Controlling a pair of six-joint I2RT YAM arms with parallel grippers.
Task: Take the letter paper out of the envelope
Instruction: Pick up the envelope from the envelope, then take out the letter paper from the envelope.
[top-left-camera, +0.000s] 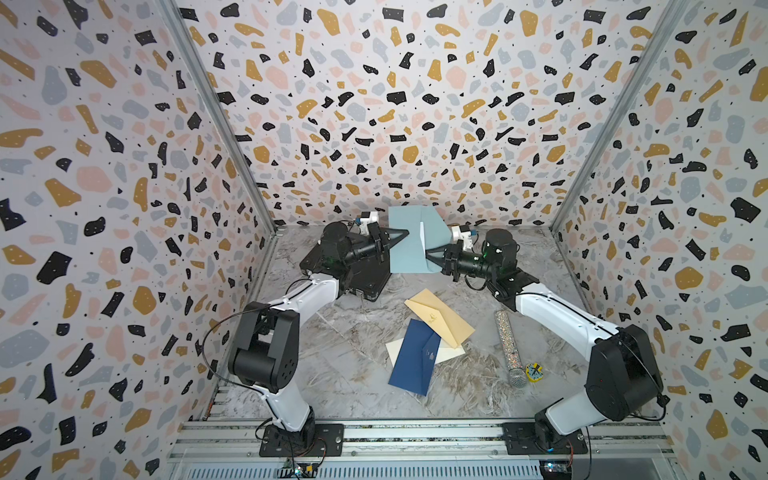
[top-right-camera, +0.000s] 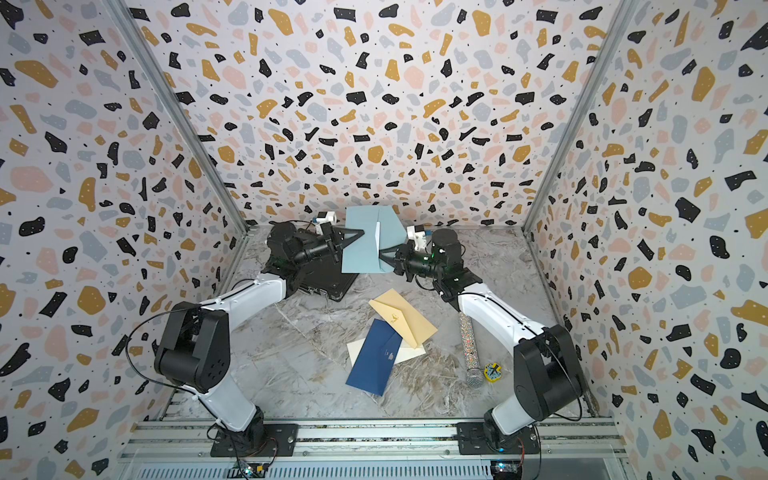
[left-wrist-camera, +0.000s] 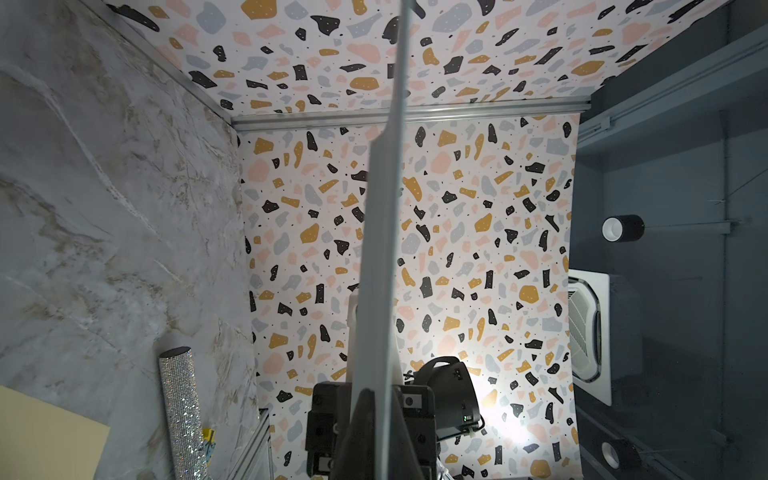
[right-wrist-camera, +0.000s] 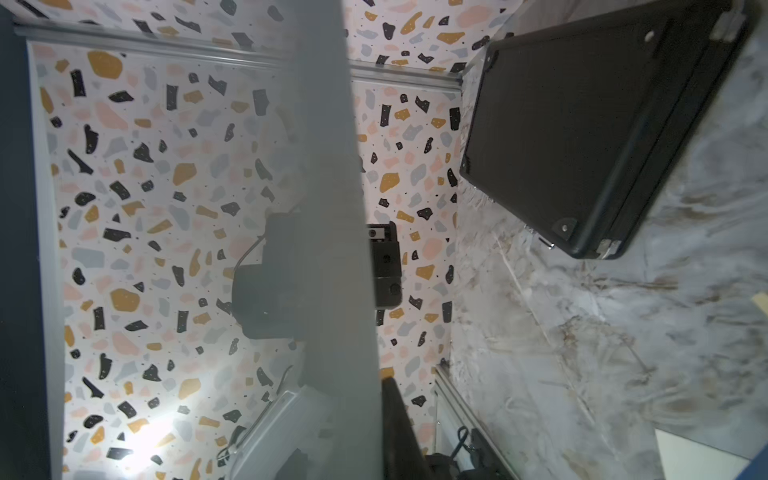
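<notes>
Two grippers: both clenched, meeting at one raised envelope over the far middle of the table (top-left-camera: 353, 374).
Left gripper (top-left-camera: 404, 235): jaws clamped on the light blue envelope (top-left-camera: 409, 259), reaching in from its left edge onto its face.
Right gripper (top-left-camera: 429, 257): jaws closed at the envelope's right, open side, by my reading on the open flap. Whether the letter paper is caught too, I cannot tell.
Letter paper (top-left-camera: 422, 237): a white strip stands at the mouth; most of the sheet is inside.
Envelope attitude: off the table, roughly upright, flap open toward the right.
Step in hand: holding the envelope by its flap with the right gripper, so the left can let go and take the sheet.
Method advised: hold the right arm fixed as anchor, take the sheet with the left and pull straight along the envelope's plane, slowly and without twist, until the trailing edge clears.
Risk: a nip at one end may skew or crease the sheet. If the envelope follows, regrip.
Clearance: black case (top-left-camera: 365, 282) below left; tan envelope (top-left-camera: 440, 318) and navy envelope (top-left-camera: 413, 361) lie nearer, overlapping.
</notes>
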